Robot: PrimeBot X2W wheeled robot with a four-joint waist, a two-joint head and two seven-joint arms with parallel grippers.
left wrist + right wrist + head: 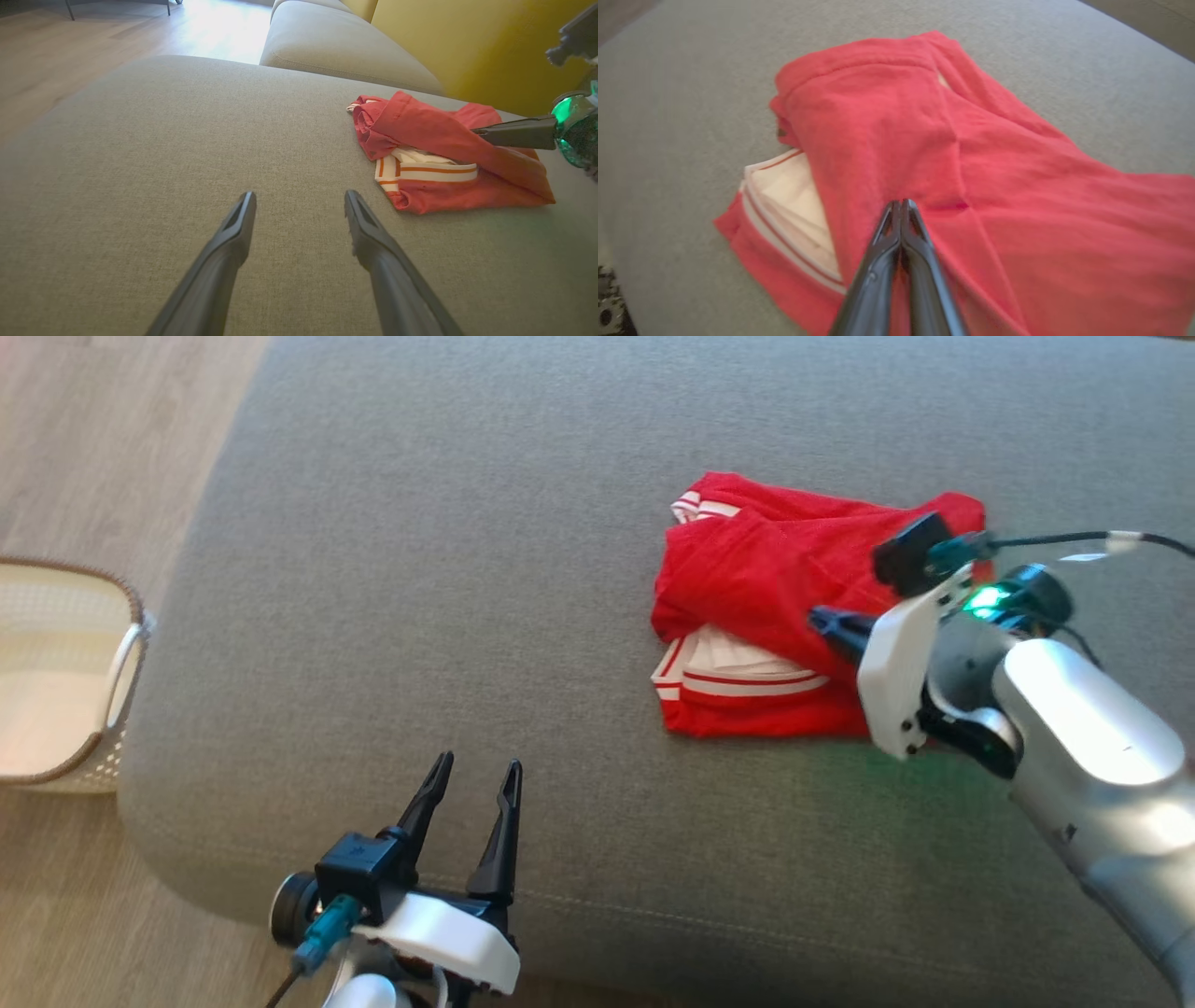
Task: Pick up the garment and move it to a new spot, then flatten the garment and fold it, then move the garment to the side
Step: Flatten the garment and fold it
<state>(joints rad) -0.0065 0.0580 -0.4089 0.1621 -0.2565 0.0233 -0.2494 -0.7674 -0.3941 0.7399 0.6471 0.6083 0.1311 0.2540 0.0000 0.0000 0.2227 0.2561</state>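
- In the head view we see a broad grey cushion (467,569) across most of the frame. Pale wooden floor (93,429) runs along the left edge, and a cream basket (93,767) stands at middle left, just beside the cushion's edge.
- The garment (747,569), red with white stripes, lies folded on the cushion at centre right. The right tool (823,620) comes in from the right with its tip on the cloth. The left tool (478,765) sits at bottom centre, fingers spread wide, holding nothing.
- In the left wrist view, the left tool (300,198) gapes over bare cushion. The garment (430,130) is at upper right, with the right tool (486,133) lying across it. Along the top we see a second cushion (336,42), a yellow backrest (467,37) and sunlit floor.
- In the right wrist view, the right tool (902,203) is fully closed, its tips pressed together against the garment (901,116) at a crease. We cannot tell whether any cloth is pinched between them.
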